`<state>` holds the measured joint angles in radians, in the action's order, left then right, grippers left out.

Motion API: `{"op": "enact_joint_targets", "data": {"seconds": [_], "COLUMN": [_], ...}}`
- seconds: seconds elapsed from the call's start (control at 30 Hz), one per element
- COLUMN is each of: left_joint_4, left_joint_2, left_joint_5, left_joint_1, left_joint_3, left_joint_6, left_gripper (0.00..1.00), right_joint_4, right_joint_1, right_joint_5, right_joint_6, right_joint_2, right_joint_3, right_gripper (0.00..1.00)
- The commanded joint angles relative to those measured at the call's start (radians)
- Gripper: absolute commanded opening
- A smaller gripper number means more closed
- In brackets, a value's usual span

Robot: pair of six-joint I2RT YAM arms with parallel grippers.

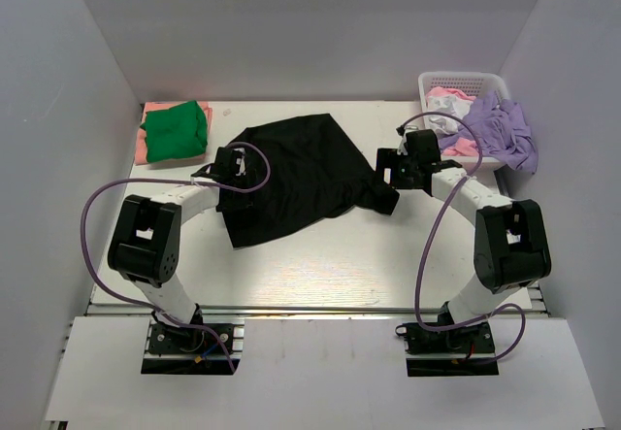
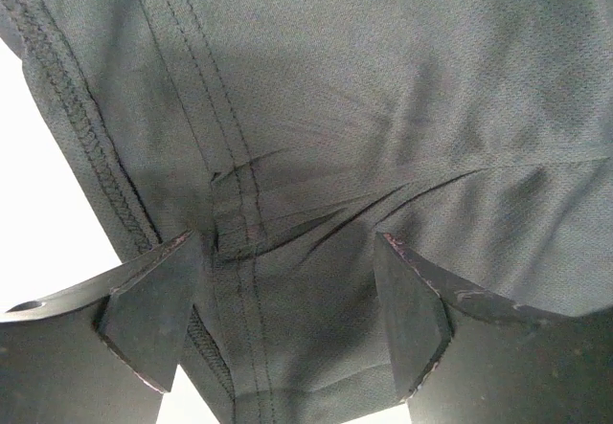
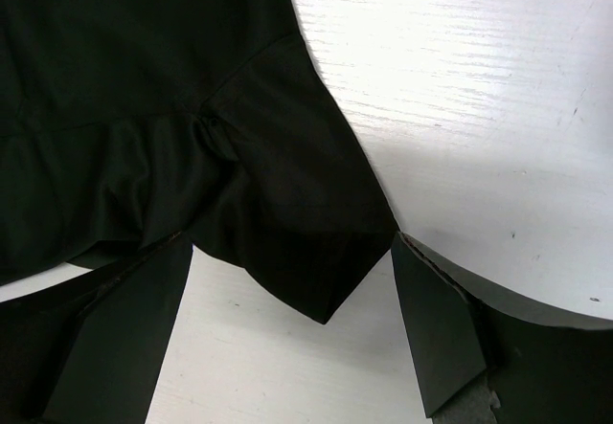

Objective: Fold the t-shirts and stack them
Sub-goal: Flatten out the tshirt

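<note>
A black t-shirt (image 1: 296, 173) lies crumpled in the middle of the table. My left gripper (image 1: 225, 170) is at its left edge, open, jaws wide apart over a stitched seam of the black cloth (image 2: 316, 156). My right gripper (image 1: 393, 170) is at the shirt's right sleeve, open, with the sleeve's corner (image 3: 316, 271) lying between the jaws on the table. A folded green t-shirt (image 1: 177, 129) lies on a salmon-pink one (image 1: 144, 145) at the back left. Lavender (image 1: 500, 129), white and pink shirts (image 1: 448, 95) fill the basket.
A white lattice basket (image 1: 464, 82) stands at the back right, the lavender cloth spilling over its right side. White walls close in the table at left, back and right. Purple cables loop from both arms.
</note>
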<state>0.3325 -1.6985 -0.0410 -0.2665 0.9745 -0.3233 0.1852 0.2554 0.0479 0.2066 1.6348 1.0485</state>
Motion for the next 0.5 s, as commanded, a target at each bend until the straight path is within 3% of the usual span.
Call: {"op": "enact_joint_targets", "data": {"seconds": [0.0,0.23,0.37,0.47], "left_joint_4": [-0.003,-0.012,-0.003,-0.003], "left_joint_2": [0.017,0.056,0.024,0.023], "left_joint_5": [-0.01,0.055,0.055,0.07], "left_joint_1": [0.0,0.0,0.0,0.0], "left_joint_3": [0.009,-0.011,-0.011,-0.011], "left_joint_6": [-0.003,-0.003,-0.003,-0.003], "left_gripper": [0.82,0.78,0.64,0.61], "right_joint_4": [0.002,0.008,0.007,0.005], "right_joint_1": [-0.001,-0.001,0.001,-0.002], "right_joint_5": [-0.01,-0.006,-0.008,-0.01], "right_joint_6": [0.004,0.004,0.002,0.004], "right_joint_2": [-0.044,-0.035,-0.041,-0.046], "right_joint_3": [-0.01,-0.007,-0.008,-0.011], "right_gripper": [0.9,0.9,0.9,0.9]}}
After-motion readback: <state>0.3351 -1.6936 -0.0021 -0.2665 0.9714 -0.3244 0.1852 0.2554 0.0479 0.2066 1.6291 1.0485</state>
